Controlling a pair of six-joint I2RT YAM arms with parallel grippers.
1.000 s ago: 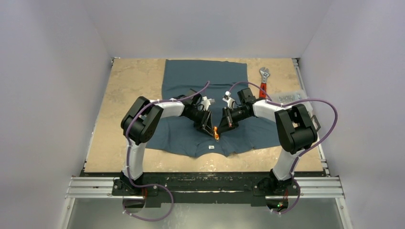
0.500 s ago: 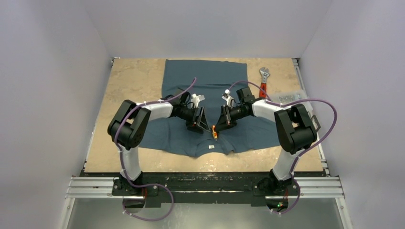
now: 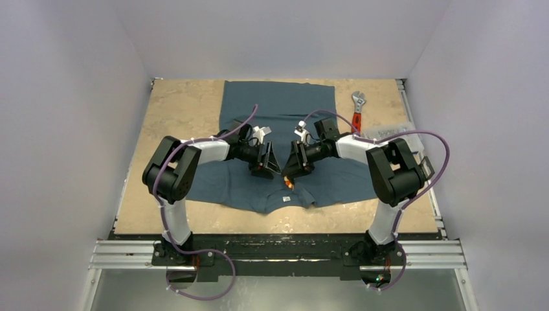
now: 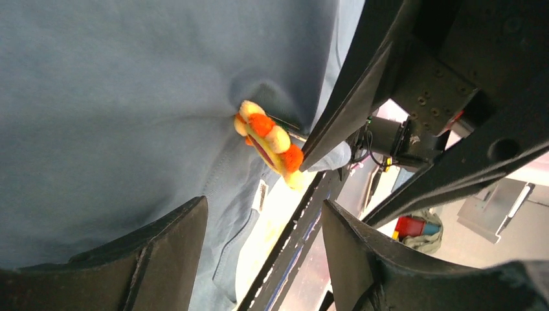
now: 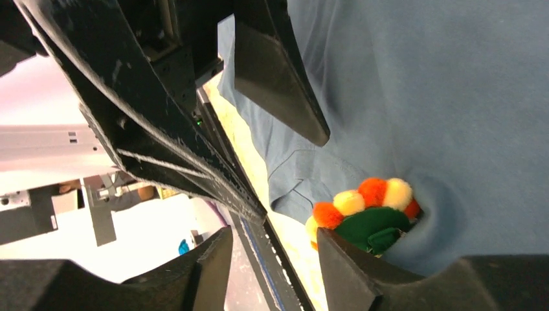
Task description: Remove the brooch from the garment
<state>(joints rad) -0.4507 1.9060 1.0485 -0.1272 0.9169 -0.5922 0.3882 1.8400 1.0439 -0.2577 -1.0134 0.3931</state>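
Observation:
The garment point(image 3: 278, 110), a dark slate-blue T-shirt, lies flat on the table with its collar toward the arms. The brooch point(image 3: 289, 183), a small flower of orange and yellow pompoms with a green back, stands on edge in a pucker of the fabric just above the collar. My left gripper point(image 3: 267, 170) is open a little to its left, the brooch point(image 4: 268, 139) lying beyond its fingertips. My right gripper point(image 3: 292, 172) is open just above the brooch point(image 5: 366, 214), which sits beside its right finger. Neither gripper point(image 4: 262, 214) point(image 5: 275, 240) holds anything.
A red-handled wrench point(image 3: 357, 110) lies at the back right beside the shirt. A clear plastic bag point(image 3: 395, 133) sits further right. A small white neck tag point(image 3: 285, 198) shows inside the collar. The table's front edge point(image 3: 278, 227) runs just below the collar.
Both grippers have opened and drawn back from the brooch, the left one up and to the left. The brooch stays on the shirt.

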